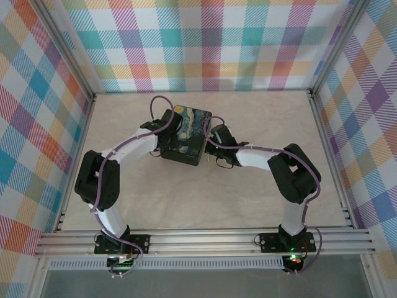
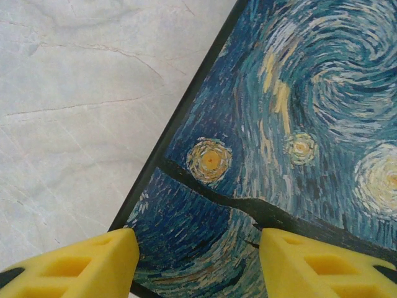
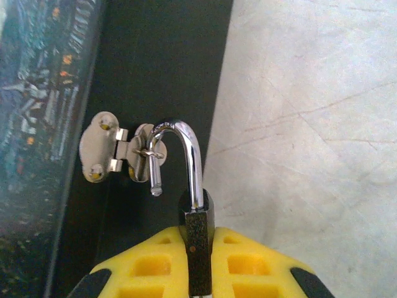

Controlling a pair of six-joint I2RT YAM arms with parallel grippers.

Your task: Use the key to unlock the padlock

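pinched padlock (image 3: 197, 233) by its body in right gripper (image 3: 198, 264) | shackle sprung, hooked through box hasp (image 3: 108, 152) | judged light, rigid, slick; flat body best hold | left gripper (image 2: 198, 261) spread above box lid (image 2: 298, 124)

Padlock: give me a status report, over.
Right gripper shut on padlock. Shackle sprung open, hooked in hasp ring. Left gripper open over box lid.

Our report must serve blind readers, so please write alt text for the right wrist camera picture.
The right gripper clamps the body of the small padlock between its yellow fingers. The shackle is sprung open yet hooked through the ring of a silver latch on the black box. A pale marble table lies to the right.
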